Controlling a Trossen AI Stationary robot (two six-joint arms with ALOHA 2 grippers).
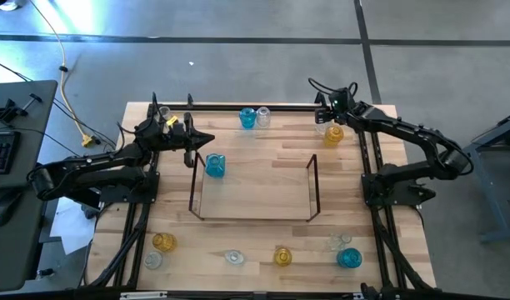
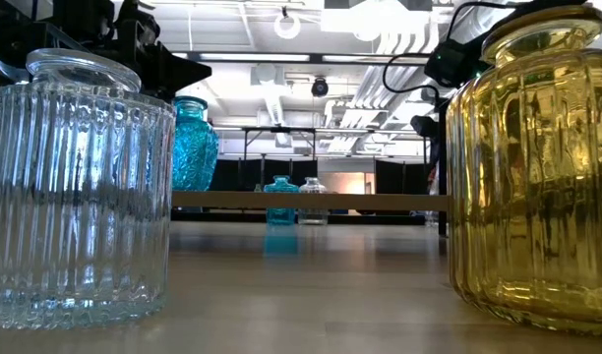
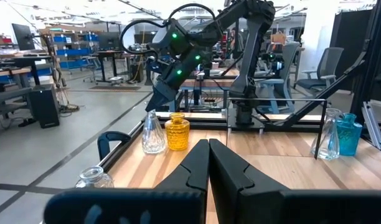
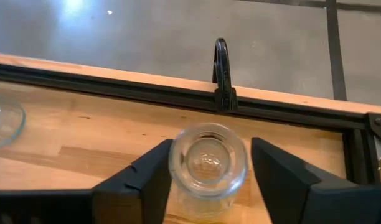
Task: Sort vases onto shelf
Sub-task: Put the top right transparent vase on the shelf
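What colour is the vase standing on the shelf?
Blue vase; clearest in the high view.

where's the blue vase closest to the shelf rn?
High view: the blue vase stands at the shelf's far-left corner, just inside the left end piece, right beside the shut left claw.

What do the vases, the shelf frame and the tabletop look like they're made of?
The vases, like the ribbed clear one and the amber one, look like translucent pressed glass: light passes through and glints off the ribs. The shelf frame seems to be thin dark metal rod. The table looks like light wood planks with visible grain.
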